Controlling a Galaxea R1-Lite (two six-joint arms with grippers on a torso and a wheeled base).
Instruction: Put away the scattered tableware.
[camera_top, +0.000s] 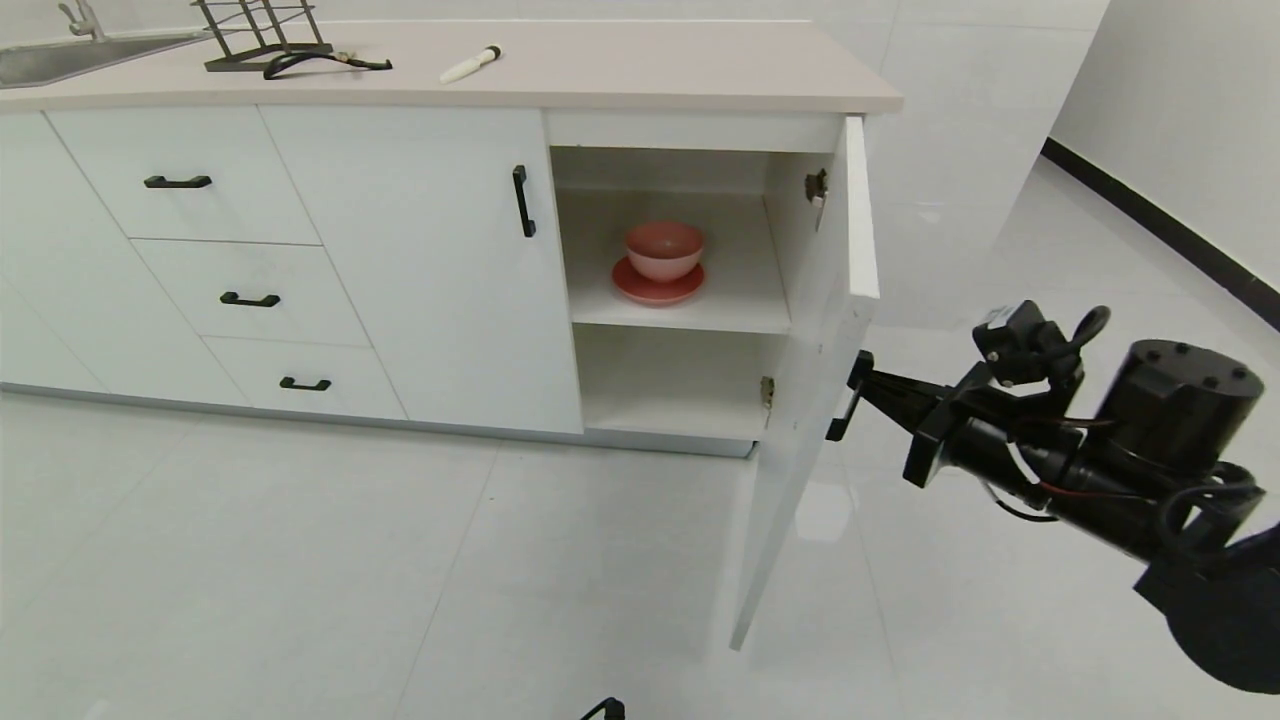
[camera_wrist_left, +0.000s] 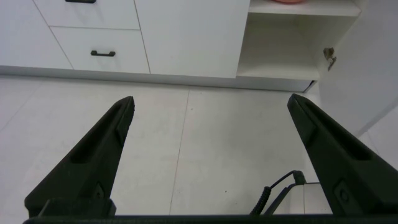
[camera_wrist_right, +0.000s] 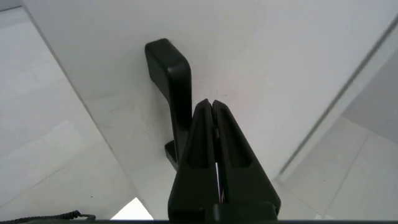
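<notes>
1. Where the cabinet door (camera_top: 800, 450) stands open, a pink bowl (camera_top: 664, 249) sits on a red plate (camera_top: 657, 288) on the upper shelf (camera_top: 735, 305).
2. Fingers of the right gripper (camera_wrist_right: 212, 106), pressed together, lie against the door handle (camera_wrist_right: 171, 78).
3. Fingers of the left gripper (camera_wrist_left: 211, 102) are spread wide.

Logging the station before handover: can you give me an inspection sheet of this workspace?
Surface: beige countertop, sink at its left end.
Job's things: pink bowl on pink plate on the open cabinet's upper shelf; white utensil lying on the countertop.
Clutter: wire rack and dark curved item near the sink.
Grippers: right gripper shut, at the open door's handle; left gripper open above the floor.
Cables: coiled cable near the left gripper; wires on the right arm.
Surroundings: white tiled floor, closed drawers.
</notes>
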